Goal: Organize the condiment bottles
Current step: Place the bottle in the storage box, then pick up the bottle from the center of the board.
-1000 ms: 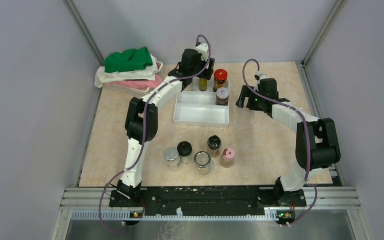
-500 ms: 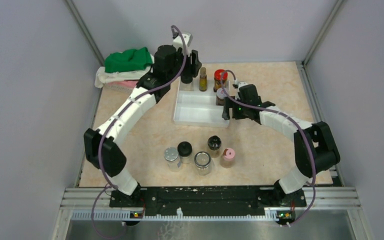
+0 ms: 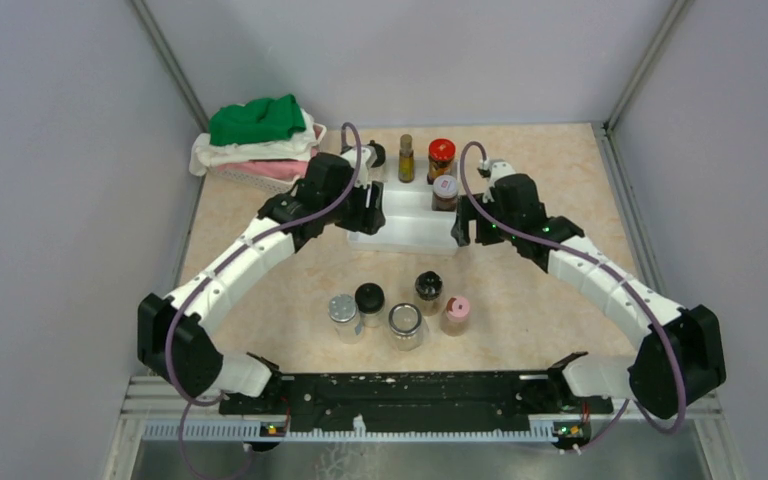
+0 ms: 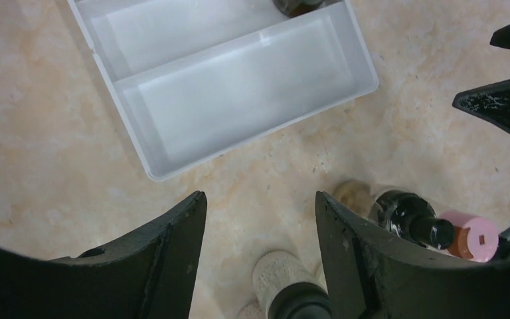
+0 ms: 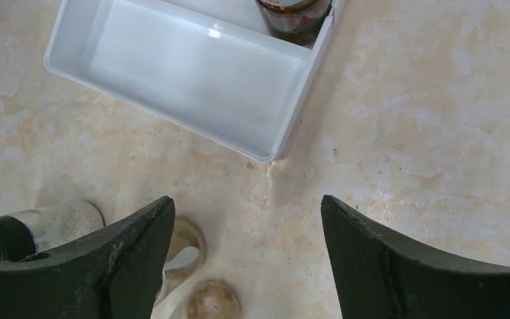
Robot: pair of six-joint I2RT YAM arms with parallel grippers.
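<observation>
Four condiment bottles stand in the white stepped tray [image 3: 410, 228]: a black-capped one [image 3: 377, 153], the slim amber one [image 3: 406, 158] and a red-capped jar [image 3: 441, 155] at the back, a white-red capped jar [image 3: 445, 190] one step down. Several more stand in front of the tray: silver-capped [image 3: 343, 312], black-capped [image 3: 369, 298], wide silver lid [image 3: 405, 324], black [image 3: 428, 285], pink [image 3: 456, 313]. My left gripper [image 3: 370, 208] [image 4: 260, 199] hangs open and empty over the tray's left front. My right gripper [image 3: 458, 230] [image 5: 246, 199] is open and empty at its right front corner.
A basket of folded cloths, green on top [image 3: 258, 120], sits at the back left. Walls close the table on three sides. In the left wrist view the tray [image 4: 239, 86] lies ahead, and the right gripper's fingers [image 4: 505, 106] show at the right edge.
The left gripper rose from the tray's back and drew back to the tray's left front. The right gripper moved left and nearer, to the tray's right front corner.
</observation>
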